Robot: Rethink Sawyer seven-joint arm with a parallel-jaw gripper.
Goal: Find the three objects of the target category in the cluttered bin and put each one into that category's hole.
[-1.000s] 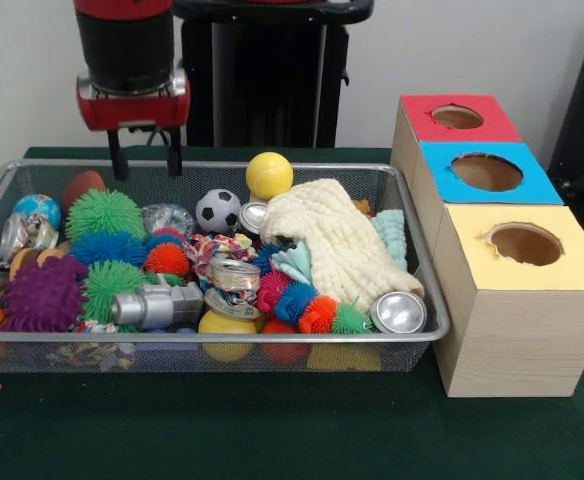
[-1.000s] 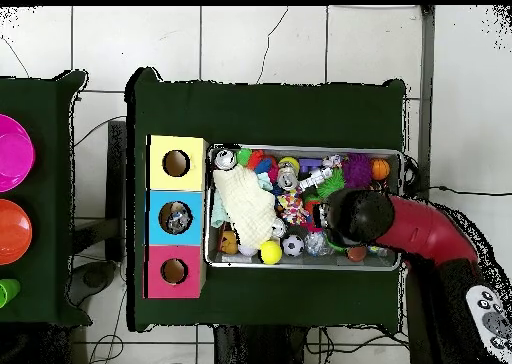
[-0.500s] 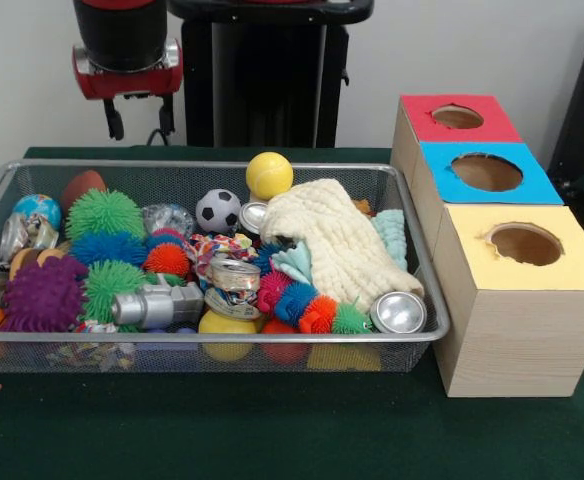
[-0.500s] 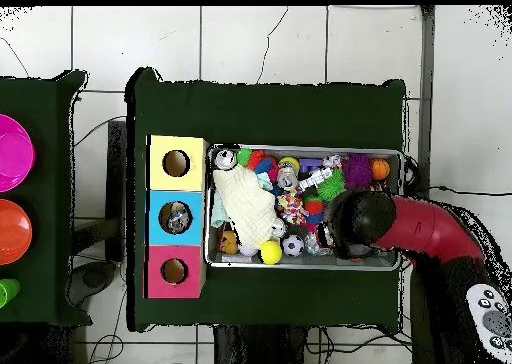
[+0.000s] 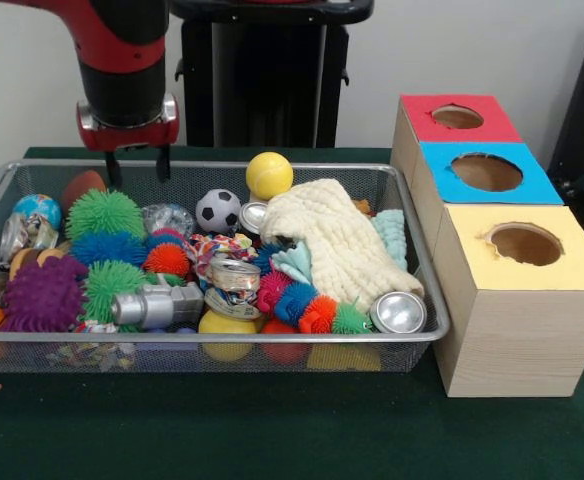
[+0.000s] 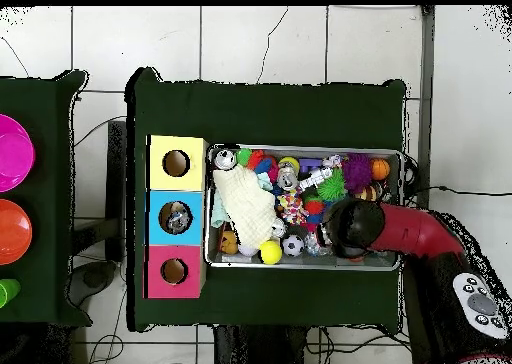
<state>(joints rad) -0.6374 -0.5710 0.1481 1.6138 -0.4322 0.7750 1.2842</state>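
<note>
The black two-fingered pincer [image 5: 132, 166], spread and empty, hangs over the far left corner of the silver wire-mesh bin [image 5: 212, 338], just above a green spiky rubber ball [image 5: 105, 214]. Beside that lie a blue spiky ball [image 5: 107, 247], a purple spiky ball [image 5: 42, 294] and a crushed silver can [image 5: 156, 305]. A cream knitted cloth [image 5: 337, 245] covers the bin's right end, near the yellow-topped wooden box [image 5: 520, 300].

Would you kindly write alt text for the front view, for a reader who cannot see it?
A red and black robot arm holds its open gripper, empty, above the far left of a wire mesh bin crammed with spiky balls, cans and a cream knitted cloth. Beside it stands a wooden box with red, blue and yellow holed tops.
</note>
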